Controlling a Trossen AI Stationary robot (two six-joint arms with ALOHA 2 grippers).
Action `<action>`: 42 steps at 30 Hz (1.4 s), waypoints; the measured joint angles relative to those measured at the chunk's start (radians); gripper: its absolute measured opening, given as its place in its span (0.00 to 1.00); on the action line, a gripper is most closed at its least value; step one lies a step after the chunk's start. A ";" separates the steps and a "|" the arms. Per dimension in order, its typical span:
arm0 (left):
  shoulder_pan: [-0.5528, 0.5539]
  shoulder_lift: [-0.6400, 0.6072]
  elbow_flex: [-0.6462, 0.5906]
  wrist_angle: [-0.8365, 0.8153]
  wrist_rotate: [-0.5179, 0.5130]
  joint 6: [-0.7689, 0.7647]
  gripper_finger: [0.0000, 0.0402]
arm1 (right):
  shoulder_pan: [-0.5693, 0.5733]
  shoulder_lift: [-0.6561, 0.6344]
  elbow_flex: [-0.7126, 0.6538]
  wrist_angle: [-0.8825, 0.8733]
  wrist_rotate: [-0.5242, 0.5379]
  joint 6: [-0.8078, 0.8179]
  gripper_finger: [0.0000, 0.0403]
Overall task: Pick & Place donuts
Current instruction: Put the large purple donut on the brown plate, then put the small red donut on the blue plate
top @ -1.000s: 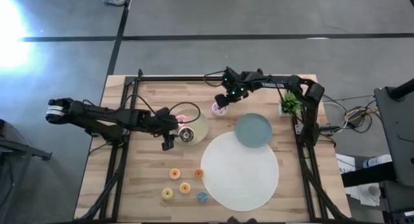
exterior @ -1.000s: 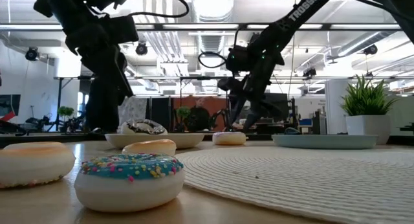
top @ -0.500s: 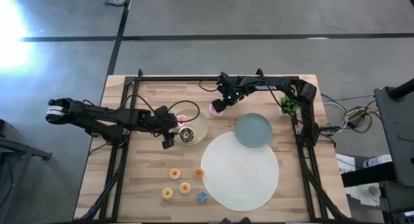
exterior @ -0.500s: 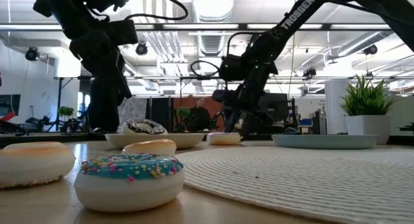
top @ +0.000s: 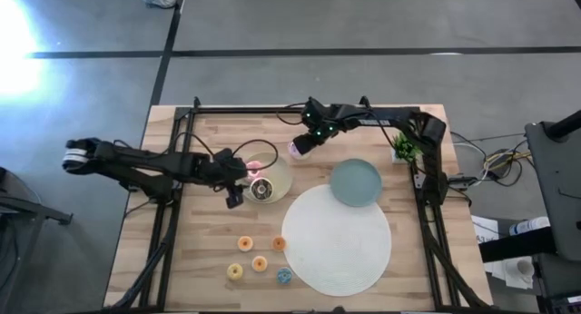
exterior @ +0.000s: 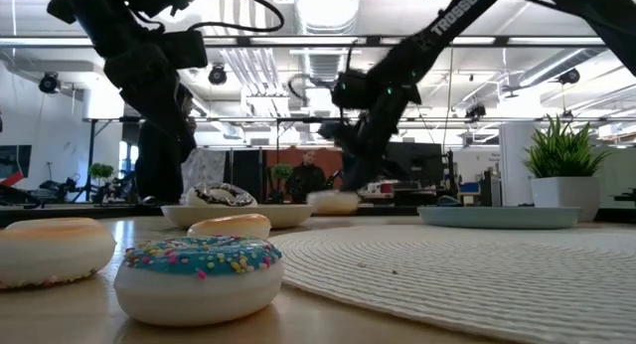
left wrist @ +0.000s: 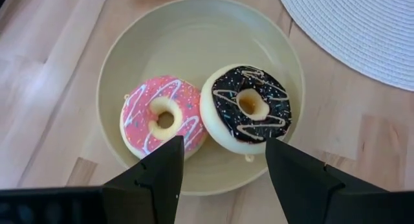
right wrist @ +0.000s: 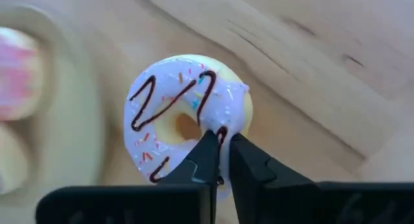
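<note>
My right gripper (right wrist: 220, 149) is pinching the purple donut (right wrist: 184, 117) by one side of its ring, fingers nearly together with the rim squeezed between them. The donut is a ring with no long axis to speak of; its iced face, with dark squiggles and sprinkles, is turned toward my wrist camera and the hole shows clear through. From above, the donut (top: 300, 149) sits at my fingertips over bare wood near the table's far edge, between the beige bowl (top: 280, 176) and the teal plate (top: 355, 182), just beside the bowl's rim. In the low view it (exterior: 333, 202) appears just behind the bowl; I cannot tell whether it touches the table.

My left gripper (left wrist: 223, 162) hangs over the beige bowl (left wrist: 129, 49) with its fingers about half open, holding nothing. In the bowl lie two donuts flat, icing up, touching side by side: the pink donut (left wrist: 163, 116) with white squiggles, and the brown donut (left wrist: 246, 111) with pale drizzle and sprinkles.

The teal plate holds nothing. The white mat (top: 336, 240) lies in front of it, bare. Beside the mat's left edge, on the wood, lie five mini donuts, flat: three orange (top: 244, 244), one yellow (top: 234, 271), one blue (top: 284, 277). A small potted plant (top: 406, 146) stands near the right arm's base.
</note>
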 joint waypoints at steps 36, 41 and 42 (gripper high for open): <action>-0.010 -0.234 0.000 -0.157 -0.056 -0.077 0.48 | 0.253 0.158 0.342 -0.154 0.137 0.001 0.46; -0.025 -0.234 0.000 -0.164 0.007 -0.098 0.48 | 0.270 0.106 0.350 -0.154 0.174 -0.124 0.47; -0.031 -0.234 0.000 -0.169 0.032 -0.103 0.48 | 0.280 0.087 0.353 -0.160 0.168 -0.167 0.47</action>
